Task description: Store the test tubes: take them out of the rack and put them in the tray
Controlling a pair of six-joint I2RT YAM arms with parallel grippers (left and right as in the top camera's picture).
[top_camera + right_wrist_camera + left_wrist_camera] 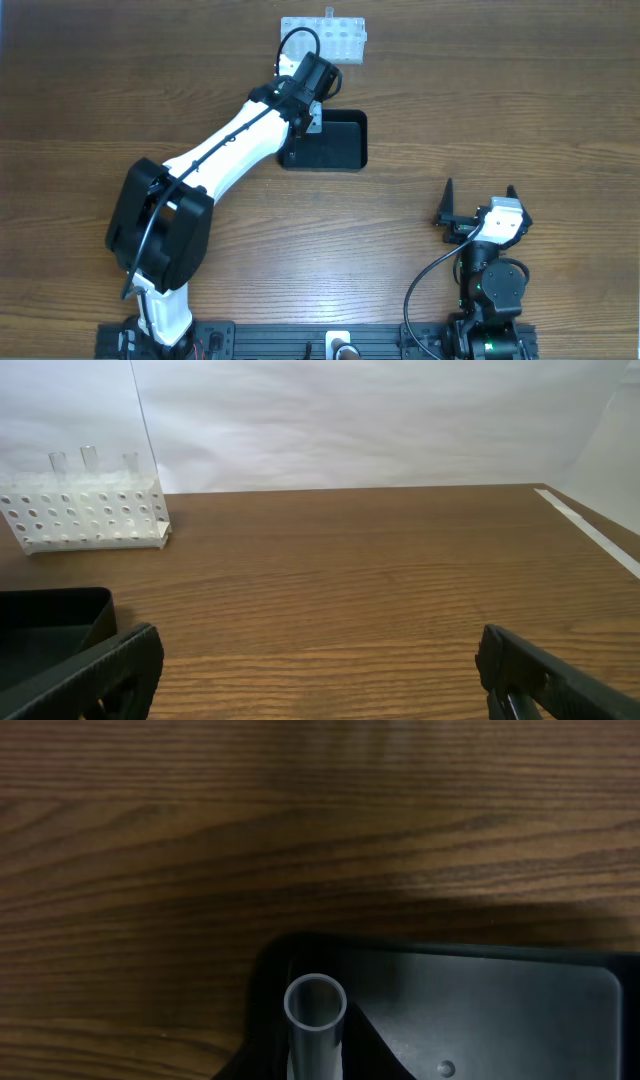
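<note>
A clear test tube [315, 1020] stands between the fingers of my left gripper [316, 1060], open end towards the camera, over the far left corner of the black tray [520, 1005]. From above, the left gripper [312, 112] hangs at the tray's [345, 140] upper left edge, just below the white rack [323, 38]. In the right wrist view the rack [85, 512] holds three tubes [89, 458] that stick up from its top. My right gripper [480, 203] stands open far from them, near its own base, its fingers [95, 675] wide apart.
The wooden table [500, 90] is bare around the tray and rack. A white strip [590, 530] runs along the table's far right edge, with a white wall behind.
</note>
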